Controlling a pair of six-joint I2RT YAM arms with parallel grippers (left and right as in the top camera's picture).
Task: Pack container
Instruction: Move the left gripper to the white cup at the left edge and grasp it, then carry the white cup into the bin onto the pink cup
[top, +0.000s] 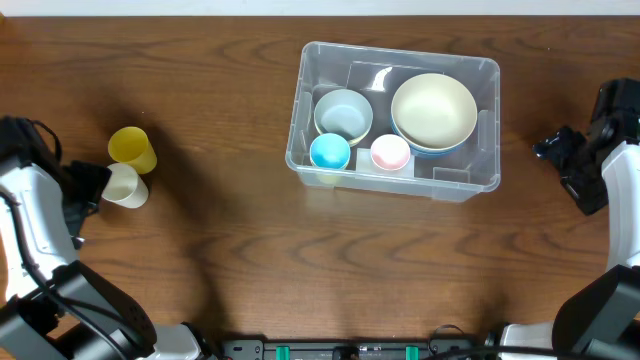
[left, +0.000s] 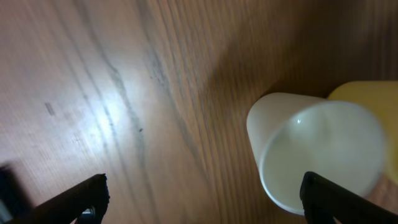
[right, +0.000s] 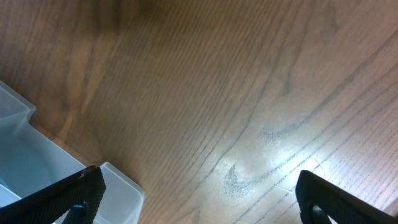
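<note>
With my left hand spread beside the white cup, I'd centre on its rim and close gently, sparing the yellow cup.

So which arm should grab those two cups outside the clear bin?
The left. Its open claw is right beside the white cup, with the yellow cup next to it. The right claw is past the container's other side, far from both.

Overhead straight down on table, left wrist close over white cup, right wrist beside container corner
</note>
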